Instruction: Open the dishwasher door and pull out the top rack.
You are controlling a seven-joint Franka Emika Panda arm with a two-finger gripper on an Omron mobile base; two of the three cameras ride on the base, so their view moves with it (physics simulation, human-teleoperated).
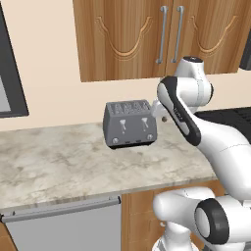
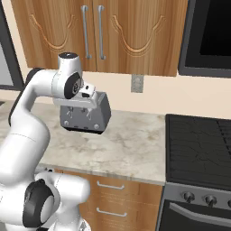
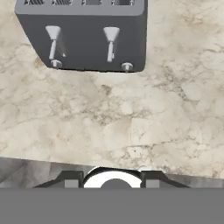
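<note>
Left base view: the white arm rises from the lower right and folds up over the marbled counter (image 1: pixel 63 162), its wrist ending close beside the right side of a grey four-slot toaster (image 1: pixel 130 123) that stands near the wall. Wooden upper cabinets (image 1: pixel 147 34) with bar handles hang above. Under the counter's front edge at the lower left sits the dishwasher door (image 1: pixel 68 228), a flat silver-grey panel with its long bar handle along the top, standing shut and flush under the counter edge. A dark window frame (image 1: pixel 12 83) runs along the left edge.

Right base view: the arm climbs from the lower left, and the hand (image 2: pixel 88 95) hangs in front of the toaster, above the counter; whether its fingers are apart or together cannot be told. A wall outlet (image 2: pixel 137 83) is on the wall to the right of the toaster, a black stove top (image 2: pixel 198 149) lies at the right, and wooden drawers (image 2: pixel 113 198) sit below the counter.

Hand view: the camera looks down on the counter with the toaster's front, two levers and two knobs, at the top
</note>
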